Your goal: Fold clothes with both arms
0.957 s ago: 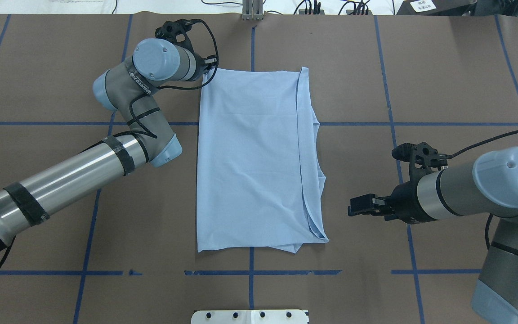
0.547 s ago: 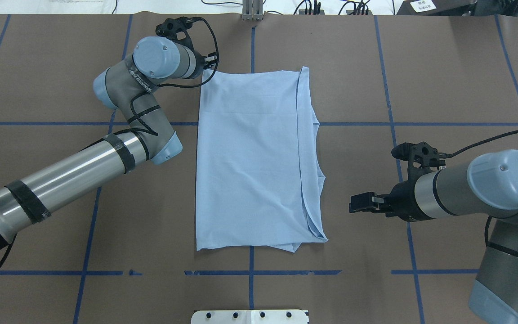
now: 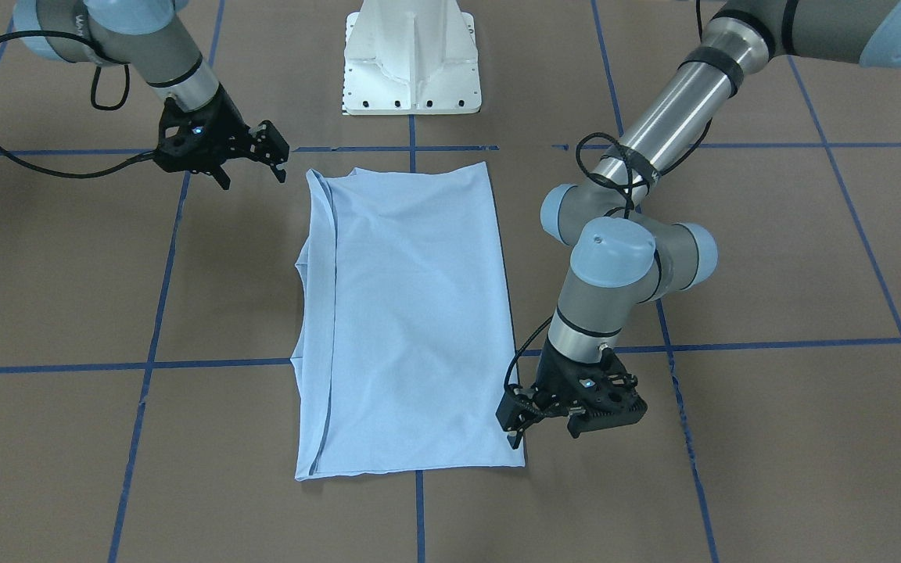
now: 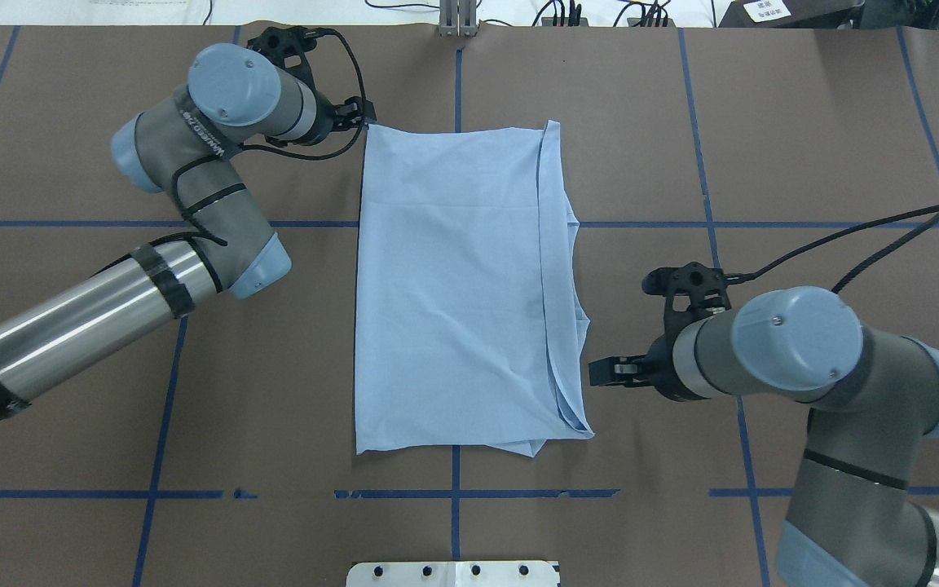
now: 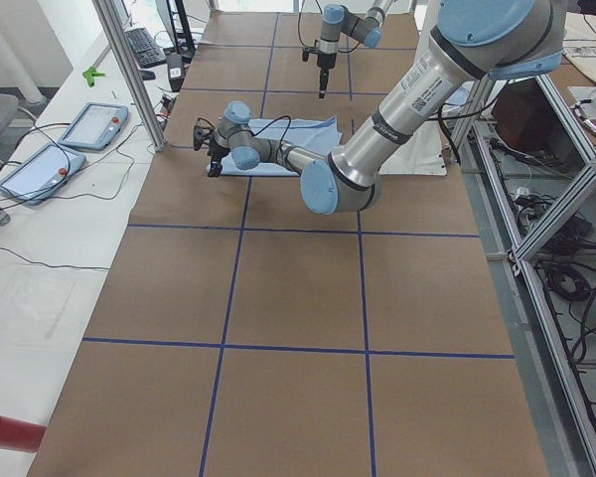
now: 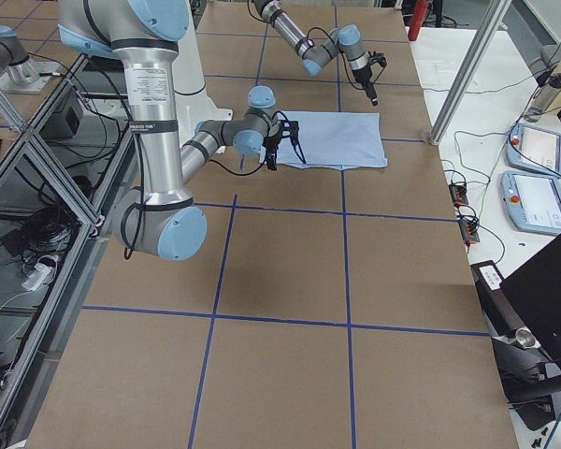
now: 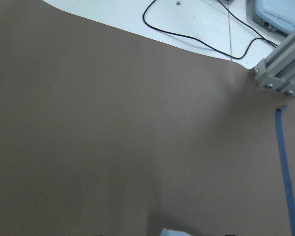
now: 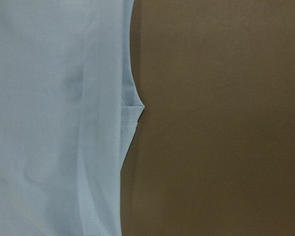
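Note:
The light blue T-shirt (image 4: 453, 285) lies flat on the brown table, folded lengthwise into a tall rectangle. Its print and collar are hidden. A folded sleeve edge sticks out on its right side (image 8: 130, 110). My left gripper (image 4: 359, 112) hangs at the shirt's far left corner. In the front view (image 3: 544, 426) its jaws look open, with one fingertip just beside the fabric edge. My right gripper (image 4: 600, 373) is open and empty, just off the shirt's right edge near the near corner; it also shows in the front view (image 3: 255, 164).
The white pedestal base (image 3: 411, 62) stands at the robot's side of the table. Blue tape lines (image 4: 453, 493) cross the brown cover. An aluminium post (image 7: 280, 69) and cables stand past the far edge. Control pendants (image 5: 94, 124) lie beside the table.
My left arm has drawn back to the left and farther away, its gripper now just off the shirt's far left corner. My right gripper has moved left, closer to the shirt's right edge.

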`<state>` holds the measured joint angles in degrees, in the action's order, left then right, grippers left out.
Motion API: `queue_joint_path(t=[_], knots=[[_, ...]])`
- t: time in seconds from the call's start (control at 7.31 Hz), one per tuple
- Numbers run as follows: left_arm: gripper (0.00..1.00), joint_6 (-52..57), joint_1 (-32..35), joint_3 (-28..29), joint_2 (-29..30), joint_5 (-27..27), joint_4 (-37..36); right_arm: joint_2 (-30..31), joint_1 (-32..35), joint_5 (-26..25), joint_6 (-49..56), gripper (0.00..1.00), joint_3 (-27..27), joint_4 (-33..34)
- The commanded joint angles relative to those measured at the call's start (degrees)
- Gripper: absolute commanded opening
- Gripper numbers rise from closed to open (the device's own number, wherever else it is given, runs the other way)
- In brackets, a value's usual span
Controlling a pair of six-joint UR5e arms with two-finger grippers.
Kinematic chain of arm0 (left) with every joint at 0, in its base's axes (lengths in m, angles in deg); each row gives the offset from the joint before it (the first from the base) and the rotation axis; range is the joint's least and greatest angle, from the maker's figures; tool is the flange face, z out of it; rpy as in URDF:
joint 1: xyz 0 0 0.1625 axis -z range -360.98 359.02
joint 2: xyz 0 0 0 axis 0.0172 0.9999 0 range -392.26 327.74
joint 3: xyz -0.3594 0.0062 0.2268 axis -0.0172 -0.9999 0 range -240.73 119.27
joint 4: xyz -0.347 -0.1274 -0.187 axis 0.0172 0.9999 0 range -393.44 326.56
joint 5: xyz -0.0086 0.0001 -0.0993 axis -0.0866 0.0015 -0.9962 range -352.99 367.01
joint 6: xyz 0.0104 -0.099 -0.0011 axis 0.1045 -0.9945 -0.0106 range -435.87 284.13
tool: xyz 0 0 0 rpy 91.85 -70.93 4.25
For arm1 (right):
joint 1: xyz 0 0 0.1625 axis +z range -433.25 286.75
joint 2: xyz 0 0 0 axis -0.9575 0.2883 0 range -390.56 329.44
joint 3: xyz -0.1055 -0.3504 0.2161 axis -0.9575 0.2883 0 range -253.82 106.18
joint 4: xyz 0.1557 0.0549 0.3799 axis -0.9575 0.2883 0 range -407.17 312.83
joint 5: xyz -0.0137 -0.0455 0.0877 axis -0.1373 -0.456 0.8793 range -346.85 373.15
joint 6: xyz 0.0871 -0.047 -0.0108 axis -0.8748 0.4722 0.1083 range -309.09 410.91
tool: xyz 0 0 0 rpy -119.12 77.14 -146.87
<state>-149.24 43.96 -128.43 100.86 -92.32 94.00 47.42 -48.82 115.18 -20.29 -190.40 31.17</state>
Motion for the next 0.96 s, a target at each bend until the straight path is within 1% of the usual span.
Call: queue_joint_path(t=[0.0, 0.14, 0.27, 0.41, 0.55, 0.68, 0.82], knots=[[1.0, 0.9, 0.0, -16.3, -8.1, -0.5, -9.5, -8.2, -4.4, -3.7, 5.4, 1.0, 2.6, 5.8], [1.0, 0.9, -0.2, -18.9, -8.3, -0.6, -11.7, -11.2, -5.0, -3.9, 5.6, 1.0, 4.3, 5.9], [1.0, 0.8, -0.5, -19.7, -9.2, -0.6, -11.9, -12.2, -6.1, -5.9, 8.6, 1.0, 5.7, 5.8], [1.0, 0.8, -0.5, -19.8, -9.6, -1.0, -11.8, -12.6, -7.9, -9.0, 18.7, 1.0, 6.3, 7.2], [1.0, 0.5, -0.6, -19.8, -9.6, -1.0, -11.8, -12.8, -8.3, -9.7, 22.9, 0.98, 6.5, 9.2], [1.0, 0.4, -0.7, -19.7, -9.6, -1.0, -11.5, -12.3, -8.3, -9.7, 23.1, 0.93, 6.5, 10.0], [1.0, 0.4, -1.2, -19.6, -9.9, -1.0, -11.3, -12.2, -8.3, -9.7, 24.3, 0.83, 6.5, 10.9]])
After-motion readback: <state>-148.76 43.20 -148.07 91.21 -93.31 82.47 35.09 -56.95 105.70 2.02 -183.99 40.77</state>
